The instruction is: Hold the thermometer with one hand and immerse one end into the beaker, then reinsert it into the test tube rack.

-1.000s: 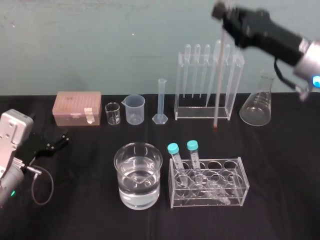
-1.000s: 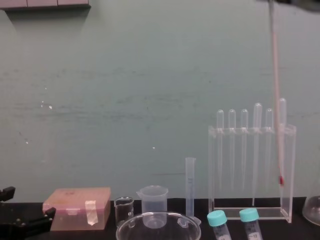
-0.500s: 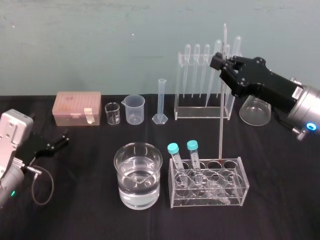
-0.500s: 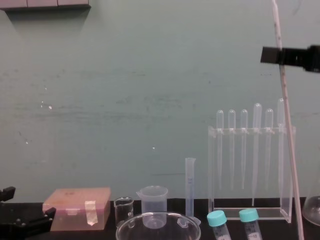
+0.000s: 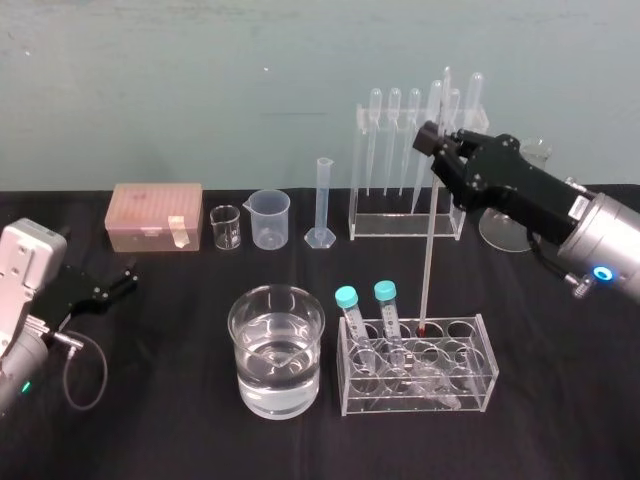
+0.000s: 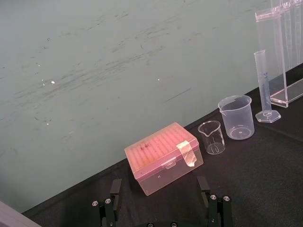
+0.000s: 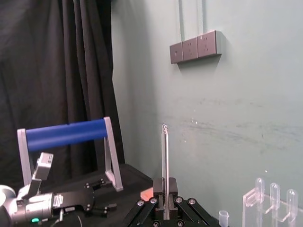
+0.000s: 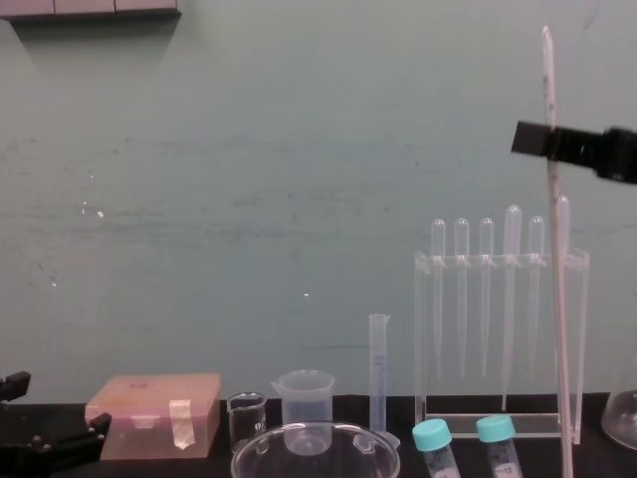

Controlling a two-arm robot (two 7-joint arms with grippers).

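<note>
Nearest the robot, the very wide clear glass beaker (image 5: 276, 350) with a pouring spout is sitting on the black table (image 5: 180, 420), partly filled with clear liquid. Just to its right a low clear plastic rack (image 5: 482, 352) with round holes is standing, carrying two blue-capped tubes (image 5: 346, 297) at its left end. The long, thin whitish glass thermometer (image 5: 430, 250) is hanging almost upright over this low rack, leaning slightly. Its red tip is sitting at the rim of a back-row hole; whether it is entering the hole cannot be told. The capped tubes are standing between it and the beaker.

The black two-fingered right gripper (image 5: 437, 143), on a silver wrist with a glowing blue ring, is reaching in from the right. It is pinching the thermometer's upper part, with its fingers (image 7: 157, 191) pressing against the rod. At the table's left edge the left gripper (image 5: 122, 280) is lying parked, fingers spread apart.

Farther back a row is standing:
- a pink lidded box (image 5: 155, 215)
- a tiny glass beaker (image 5: 226, 228)
- a small translucent plastic beaker (image 5: 270, 219)
- a slim graduated cylinder (image 5: 322, 200)
- the tall clear acrylic test tube rack (image 5: 357, 180), holding bulb-topped pipettes (image 5: 394, 140)
- a conical glass flask (image 5: 505, 228), partly behind the right arm
</note>
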